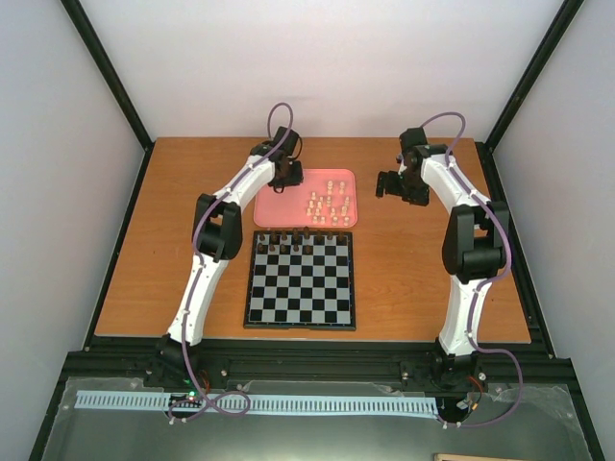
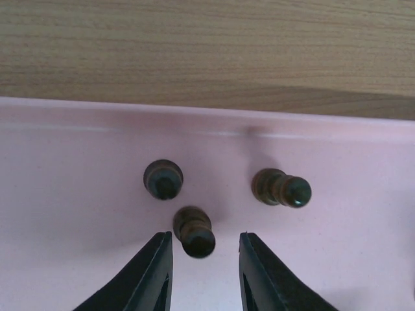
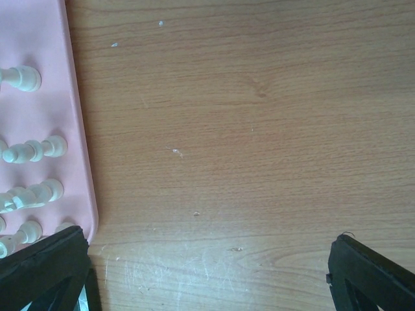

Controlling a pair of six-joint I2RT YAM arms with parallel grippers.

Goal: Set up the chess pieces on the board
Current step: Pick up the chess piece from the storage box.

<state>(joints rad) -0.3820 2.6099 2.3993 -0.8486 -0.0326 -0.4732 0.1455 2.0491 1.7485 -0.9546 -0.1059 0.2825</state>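
The board (image 1: 300, 280) lies at the table's middle with a row of dark pieces (image 1: 298, 237) along its far edge. Behind it the pink tray (image 1: 279, 206) holds several cream pieces (image 1: 327, 206). My left gripper (image 2: 205, 249) is open over the tray's far left part, above three dark pieces; the nearest dark piece (image 2: 194, 231) stands between the jaws, apart from both. Two more dark pieces (image 2: 163, 179) (image 2: 281, 187) stand beyond it. My right gripper (image 1: 391, 184) is wide open and empty over bare wood just right of the tray, whose edge (image 3: 78, 149) and cream pieces (image 3: 32, 150) show in the right wrist view.
The wooden table (image 1: 423, 279) is framed by black rails and white walls. The tray's raised rim (image 2: 207, 116) runs just beyond the dark pieces. The left arm (image 1: 216, 230) reaches past the board's left side.
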